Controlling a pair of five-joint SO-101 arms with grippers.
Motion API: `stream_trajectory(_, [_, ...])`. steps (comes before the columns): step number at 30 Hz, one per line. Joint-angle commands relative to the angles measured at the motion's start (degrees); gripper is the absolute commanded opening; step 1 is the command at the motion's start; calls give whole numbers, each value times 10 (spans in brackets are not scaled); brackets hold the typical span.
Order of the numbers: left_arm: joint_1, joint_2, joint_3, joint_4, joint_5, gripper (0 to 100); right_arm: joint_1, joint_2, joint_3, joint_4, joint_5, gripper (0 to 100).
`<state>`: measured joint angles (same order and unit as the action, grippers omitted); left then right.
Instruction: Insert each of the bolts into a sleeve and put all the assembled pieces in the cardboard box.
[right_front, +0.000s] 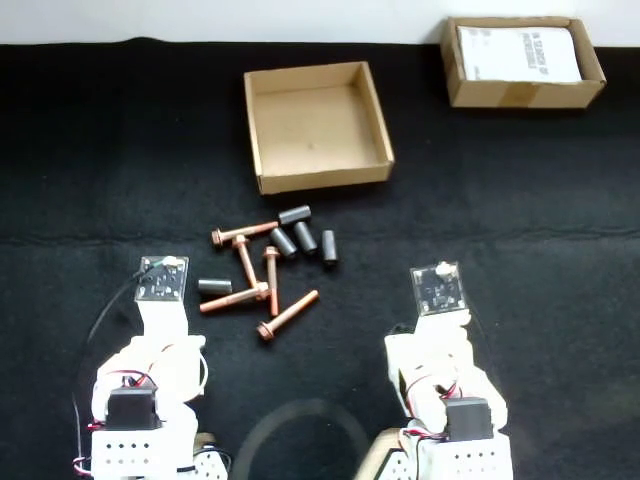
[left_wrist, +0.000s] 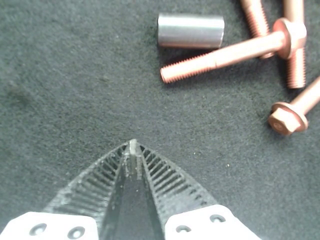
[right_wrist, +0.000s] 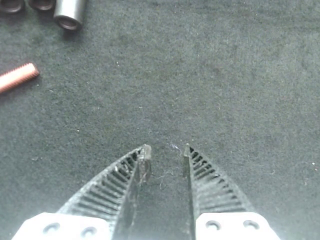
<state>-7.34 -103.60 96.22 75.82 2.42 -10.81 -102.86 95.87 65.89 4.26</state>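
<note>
Several copper bolts (right_front: 247, 272) lie crossed on the black mat between the arms and the empty cardboard box (right_front: 262, 135). Three dark sleeves (right_front: 305, 237) lie just past them, a fourth (right_front: 294, 214) nearer the box, and one more (right_front: 214, 286) beside the left arm (right_front: 160, 280). My left gripper (left_wrist: 133, 148) is shut with nothing in it and hangs over bare mat, short of that sleeve (left_wrist: 191, 31) and a bolt (left_wrist: 225, 52). My right gripper (right_wrist: 166, 150) is open by a narrow gap, empty, with a sleeve (right_wrist: 70, 12) and a bolt tip (right_wrist: 17, 79) far ahead to one side.
A second cardboard box (right_front: 500, 93) holding a printed sheet stands at the back right corner. Both arms sit near the front edge, the right arm (right_front: 438, 290) well away from the parts. Bare black mat lies around the pile.
</note>
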Motion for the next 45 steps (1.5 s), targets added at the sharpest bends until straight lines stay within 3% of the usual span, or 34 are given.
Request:
stream_trajectory(1, [8, 0, 9, 3, -2, 12, 6, -6, 73, 1, -3, 115])
stream_trajectory(11, [-5, -2, -16, 1, -3, 13, 6, -6, 73, 1, -3, 115])
stream_trajectory(26, [-9, 0, -261, 29, -4, 14, 6, -6, 73, 1, -3, 115])
stream_trajectory(32, [-11, 2, -370, 151, -3, 14, 6, -6, 73, 1, -3, 115])
stream_trajectory(35, [-12, 5, -413, 174, -3, 14, 6, -6, 73, 1, -3, 115])
stream_trajectory(45, [-11, 276, -536, 185, 0, 14, 6, -6, 73, 1, -3, 115])
